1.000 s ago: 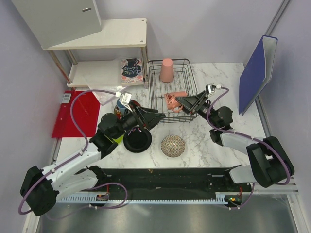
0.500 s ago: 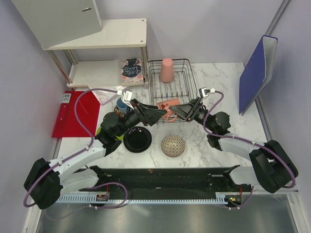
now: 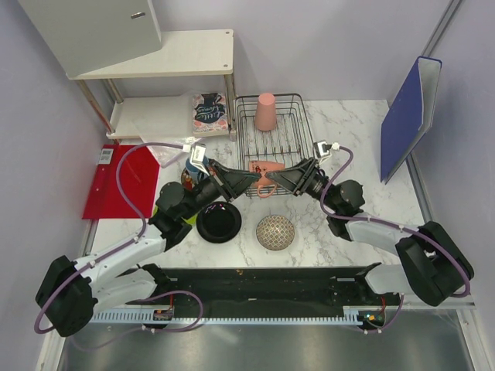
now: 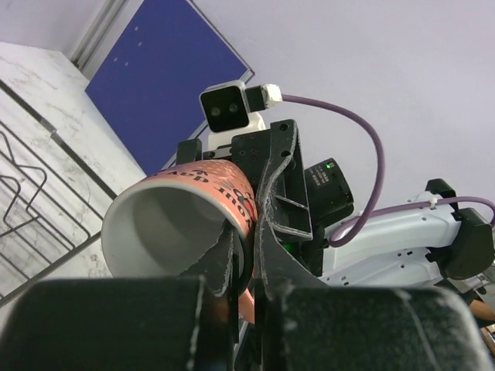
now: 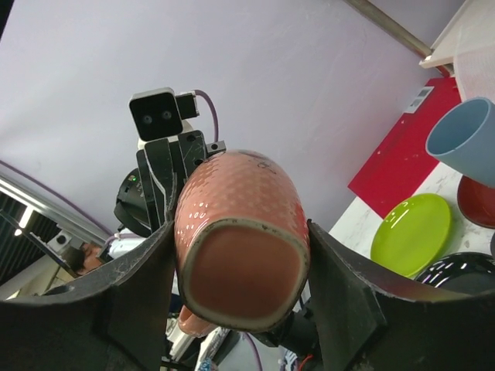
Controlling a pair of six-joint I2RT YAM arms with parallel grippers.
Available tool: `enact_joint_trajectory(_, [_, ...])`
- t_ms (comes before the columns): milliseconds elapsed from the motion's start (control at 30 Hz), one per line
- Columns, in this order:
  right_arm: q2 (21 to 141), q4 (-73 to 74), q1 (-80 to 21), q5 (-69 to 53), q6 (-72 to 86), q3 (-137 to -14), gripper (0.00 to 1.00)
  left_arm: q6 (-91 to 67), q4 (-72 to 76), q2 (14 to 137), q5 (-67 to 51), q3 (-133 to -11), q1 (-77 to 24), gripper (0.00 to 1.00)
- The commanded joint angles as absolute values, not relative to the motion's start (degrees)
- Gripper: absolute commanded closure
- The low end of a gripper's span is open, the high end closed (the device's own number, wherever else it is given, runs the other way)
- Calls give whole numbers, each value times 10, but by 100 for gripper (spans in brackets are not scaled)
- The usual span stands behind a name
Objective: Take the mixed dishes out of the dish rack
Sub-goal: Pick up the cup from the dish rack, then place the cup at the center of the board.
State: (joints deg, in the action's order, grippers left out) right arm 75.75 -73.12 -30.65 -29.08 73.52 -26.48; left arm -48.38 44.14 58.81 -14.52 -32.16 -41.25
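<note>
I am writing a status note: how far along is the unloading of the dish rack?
Done: out of the dish rack are the black plate, speckled bowl, lime-green plate, light-blue cup and dark red plate. In hand: the left tool and right tool both grip the small pink mug. Left: the tall pink cup stands inside the rack.

I see the small pink handled mug (image 5: 232,201) as salmon pink with a dimpled skin, dark lettering near its rim and a white inside. The tall pink cup (image 3: 265,112) is a paler plain pink against the black wire dish rack (image 3: 290,135). Against the white, grey-veined marble tabletop (image 3: 356,131) I make out a glossy black plate (image 3: 219,222), a beige bowl (image 3: 275,232) with fine dark speckles, a lime-green plate (image 5: 410,235), a light-blue cup (image 5: 462,143) and a dark red plate (image 5: 478,202).
</note>
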Motion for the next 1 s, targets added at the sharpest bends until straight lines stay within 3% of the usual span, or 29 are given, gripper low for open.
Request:
enact_joint_trajectory(0, [724, -664, -309, -273, 674, -268, 93, -442, 369, 563, -135, -344, -409, 98])
enact_joint_trajectory(33, [705, -635, -309, -268, 659, -270, 78, -427, 340, 561, -133, -354, -410, 98])
enact_joint_trajectory(67, [694, -568, -309, -265, 643, -274, 41, -418, 310, 554, -133, -379, -409, 98])
enact_joint_trajectory(100, [670, -527, -309, -247, 603, -285, 24, -406, 242, 550, -133, -392, -408, 98])
enact_joint_trajectory(167, [640, -389, -310, -218, 556, -299, 2, -372, 176, 543, -132, -430, -406, 98])
enact_joint_trajectory(467, [544, 18, -310, 41, 338, -415, 2, -248, -211, 495, -49, -596, -403, 98])
enact_joint_trajectory(700, [513, 89, -310, 95, 323, -413, 2, -283, -498, 538, 165, -661, -402, 98])
enact_joint_trajectory(967, [497, 90, -310, 91, 320, -391, 2, -369, -541, 585, 201, -586, -303, 98])
